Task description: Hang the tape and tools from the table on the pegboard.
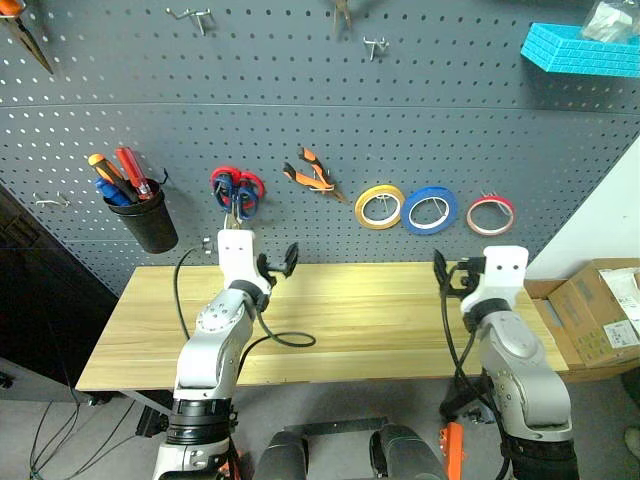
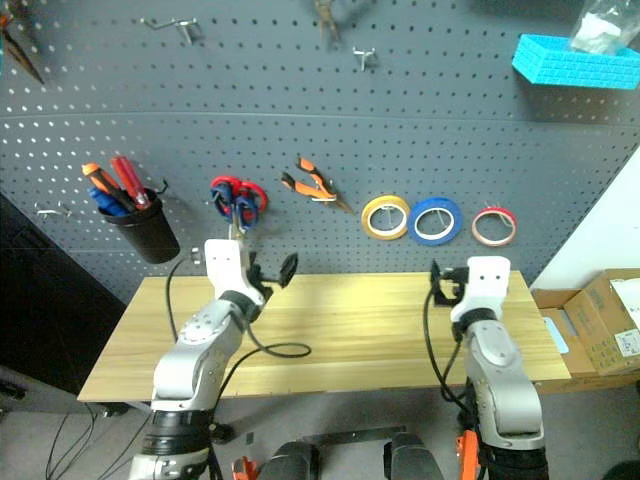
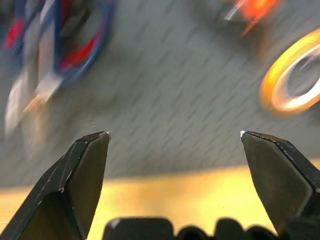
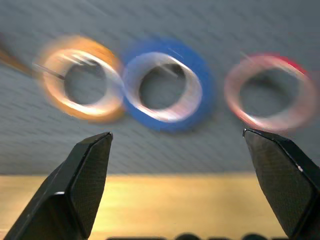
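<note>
Head view: red tape [image 1: 490, 214] on pegboard [image 1: 300, 120] hook, right of blue roll [image 1: 430, 209] and yellow roll [image 1: 380, 206]. Pliers [image 1: 310, 174] and scissors [image 1: 237, 190] hang left of them; screwdriver [image 1: 133, 173] in black cup [image 1: 148, 220]. Table [image 1: 350, 320] bare.
Left wrist: left gripper [image 3: 175, 137] open, empty, facing board.
Right wrist: right gripper [image 4: 177, 135] open, empty, below rolls.

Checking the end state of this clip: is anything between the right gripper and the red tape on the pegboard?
Nothing visible. The right gripper, jaws open and empty, hangs over the table, and the red tape hangs on the pegboard above it, beside the blue roll.
</note>
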Motion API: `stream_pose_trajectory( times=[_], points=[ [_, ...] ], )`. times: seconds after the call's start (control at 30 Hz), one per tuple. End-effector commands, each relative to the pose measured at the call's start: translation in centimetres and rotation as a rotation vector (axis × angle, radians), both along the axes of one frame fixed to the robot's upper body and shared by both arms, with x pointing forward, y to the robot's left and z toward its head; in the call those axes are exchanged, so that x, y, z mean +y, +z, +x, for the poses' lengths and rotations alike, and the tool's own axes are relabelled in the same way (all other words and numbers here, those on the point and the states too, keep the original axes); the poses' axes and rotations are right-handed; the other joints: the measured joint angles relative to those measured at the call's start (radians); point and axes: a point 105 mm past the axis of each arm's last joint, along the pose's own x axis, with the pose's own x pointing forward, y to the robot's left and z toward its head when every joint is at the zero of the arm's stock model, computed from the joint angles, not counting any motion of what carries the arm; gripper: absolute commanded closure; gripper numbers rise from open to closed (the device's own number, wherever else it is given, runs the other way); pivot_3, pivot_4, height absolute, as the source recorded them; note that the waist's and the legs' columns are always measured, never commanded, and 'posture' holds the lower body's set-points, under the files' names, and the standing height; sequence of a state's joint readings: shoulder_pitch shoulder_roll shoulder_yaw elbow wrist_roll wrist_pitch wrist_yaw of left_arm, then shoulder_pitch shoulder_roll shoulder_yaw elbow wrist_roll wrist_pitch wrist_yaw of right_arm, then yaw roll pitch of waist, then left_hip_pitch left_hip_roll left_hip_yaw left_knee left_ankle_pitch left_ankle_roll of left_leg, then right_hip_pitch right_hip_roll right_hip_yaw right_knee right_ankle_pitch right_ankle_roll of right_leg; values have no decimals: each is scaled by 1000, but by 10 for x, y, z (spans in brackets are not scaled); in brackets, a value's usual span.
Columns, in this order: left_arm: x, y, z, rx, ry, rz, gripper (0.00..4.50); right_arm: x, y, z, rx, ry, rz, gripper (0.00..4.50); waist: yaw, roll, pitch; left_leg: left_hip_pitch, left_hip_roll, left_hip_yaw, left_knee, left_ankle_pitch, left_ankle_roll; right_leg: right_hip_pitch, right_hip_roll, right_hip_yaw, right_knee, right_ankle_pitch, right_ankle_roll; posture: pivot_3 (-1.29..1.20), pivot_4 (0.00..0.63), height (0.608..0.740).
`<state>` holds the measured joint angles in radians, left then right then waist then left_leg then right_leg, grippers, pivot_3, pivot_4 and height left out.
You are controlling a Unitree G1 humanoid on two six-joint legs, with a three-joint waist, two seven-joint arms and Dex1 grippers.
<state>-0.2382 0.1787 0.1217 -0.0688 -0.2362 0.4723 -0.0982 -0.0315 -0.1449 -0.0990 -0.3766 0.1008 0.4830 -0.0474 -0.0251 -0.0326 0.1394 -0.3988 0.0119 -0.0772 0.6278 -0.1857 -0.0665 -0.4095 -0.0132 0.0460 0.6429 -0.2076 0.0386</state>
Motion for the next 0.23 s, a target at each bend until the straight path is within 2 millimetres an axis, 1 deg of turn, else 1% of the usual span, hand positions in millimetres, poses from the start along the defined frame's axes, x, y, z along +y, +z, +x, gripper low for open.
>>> stream_pose_trajectory(
  times=[0.03,0.1,0.23],
  points=[
    [16,8,3,-32,62,30,24,-4,1,-4,-10,-23,-18,0,-4,0,0,0,0,0,0,0,0,0,0,0,0,0,0,13,49,740],
    [20,6,2,-24,83,33,24,-4,-4,-5,2,-25,-5,0,-6,1,-2,0,0,0,0,0,0,0,0,0,0,0,0,13,47,740],
    [20,8,1,-27,84,40,24,-1,-6,-2,0,-24,12,0,-7,1,-6,0,0,0,0,0,0,0,0,0,-1,0,0,23,41,740]
  ],
)
